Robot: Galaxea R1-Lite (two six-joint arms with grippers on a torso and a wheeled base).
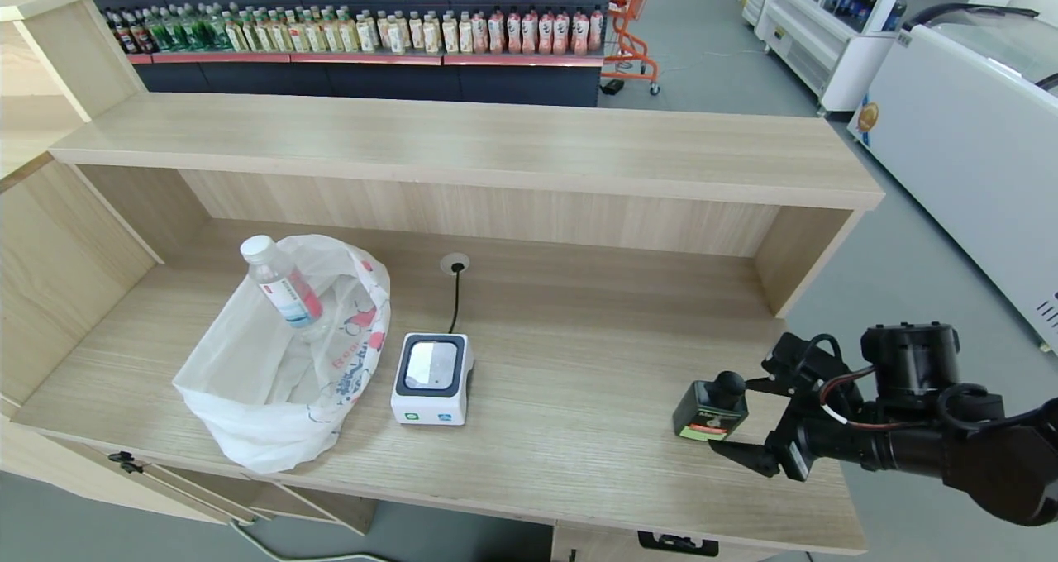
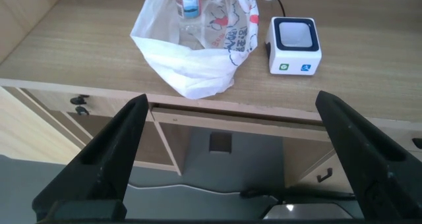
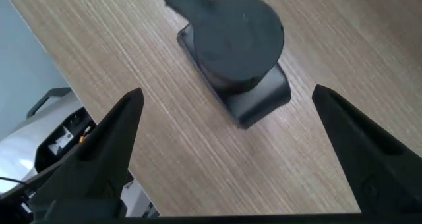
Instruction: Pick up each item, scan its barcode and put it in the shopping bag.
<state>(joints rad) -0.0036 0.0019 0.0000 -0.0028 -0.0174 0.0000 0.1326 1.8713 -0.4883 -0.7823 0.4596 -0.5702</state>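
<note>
small dark container (image 1: 709,413), round black cap, stands on desk (image 1: 579,364) at right, well apart from scanner (image 1: 431,378) and shopping bag (image 1: 273,380). right pincer (image 1: 738,420) open, jaws flanking it, not touching. likely light, rigid, slick; grip squarish body below cap. left pincer (image 2: 231,100) open, off desk front edge.

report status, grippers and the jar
Left gripper open, off the counter's front edge. Right gripper open around the jar, not gripped. One bottle in the bag. Nothing between jar and scanner.
</note>
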